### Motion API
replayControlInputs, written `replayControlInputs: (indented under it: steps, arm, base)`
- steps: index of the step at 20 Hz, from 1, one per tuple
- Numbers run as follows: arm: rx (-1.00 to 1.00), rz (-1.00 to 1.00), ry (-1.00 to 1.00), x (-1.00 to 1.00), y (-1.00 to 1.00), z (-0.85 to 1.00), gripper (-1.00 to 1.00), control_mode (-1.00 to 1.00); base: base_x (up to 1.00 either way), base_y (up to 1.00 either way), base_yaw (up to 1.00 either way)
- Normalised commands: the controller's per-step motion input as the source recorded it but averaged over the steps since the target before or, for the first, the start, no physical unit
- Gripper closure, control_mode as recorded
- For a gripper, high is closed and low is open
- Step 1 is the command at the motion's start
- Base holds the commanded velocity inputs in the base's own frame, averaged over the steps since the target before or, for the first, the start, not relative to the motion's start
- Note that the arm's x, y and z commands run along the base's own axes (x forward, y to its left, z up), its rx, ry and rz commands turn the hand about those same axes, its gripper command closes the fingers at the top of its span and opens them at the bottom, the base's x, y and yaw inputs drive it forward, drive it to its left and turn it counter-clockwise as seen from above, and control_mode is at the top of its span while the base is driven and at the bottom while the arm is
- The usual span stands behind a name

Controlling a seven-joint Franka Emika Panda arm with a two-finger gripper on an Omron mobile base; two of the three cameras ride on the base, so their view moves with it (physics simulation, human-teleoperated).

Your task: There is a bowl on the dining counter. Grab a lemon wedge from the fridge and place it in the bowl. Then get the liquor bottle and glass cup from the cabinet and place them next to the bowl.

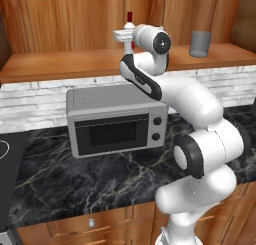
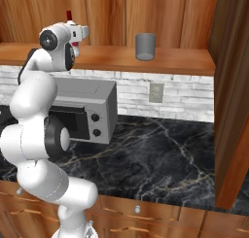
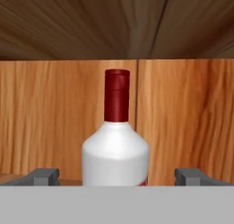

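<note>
The bottle (image 3: 116, 145) is whitish and round-shouldered, with a narrow neck under a dark red cap; a thin red edge shows low on its right side. It stands upright on the cabinet's (image 1: 60, 19) plank shelf (image 1: 65, 64), long axis vertical, cap pointing up toward the wood overhead. In the hand view it sits centred against the brown plank back wall.

The tool (image 3: 116, 176) is level with the bottle's body and faces it. Its two grey fingertips (image 3: 43, 176) stand wide apart, one on each side of the bottle, with bare wood showing between each tip and the white body, so nothing is clamped. In the left base view the hand (image 1: 125, 36) covers most of the bottle and the red cap rises just above it.

The cup (image 2: 145, 46), a grey straight-sided tumbler shorter than the bottle, stands upright on the same shelf, well apart to the bottle's right.

Below the shelf a grey microwave (image 1: 117, 120) sits on the black veined desk (image 2: 160, 154), against a pale brick wall.
</note>
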Motion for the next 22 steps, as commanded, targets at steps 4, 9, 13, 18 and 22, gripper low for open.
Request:
replayControlInputs:
  steps: [4,9,13,18,22]
  arm:
    - [0.01,0.00,0.02,0.03,0.01,0.00,-1.00,-1.00]
    - [0.01,0.00,0.01,0.11,0.00,0.00,-1.00,-1.00]
    - [0.00,0.00,0.02,0.16,0.00,0.00,-1.00,-1.00]
    - [0.00,0.00,0.03,0.13,0.00,0.00,-1.00,-1.00]
    - [0.00,0.00,0.05,0.08,0.07,-0.06,1.00,-1.00]
  base:
    - [0.00,0.00,0.00]
    - [0.00,0.00,0.00]
    - [0.00,0.00,0.00]
    - [0.00,0.00,0.00]
    - [0.00,0.00,0.00]
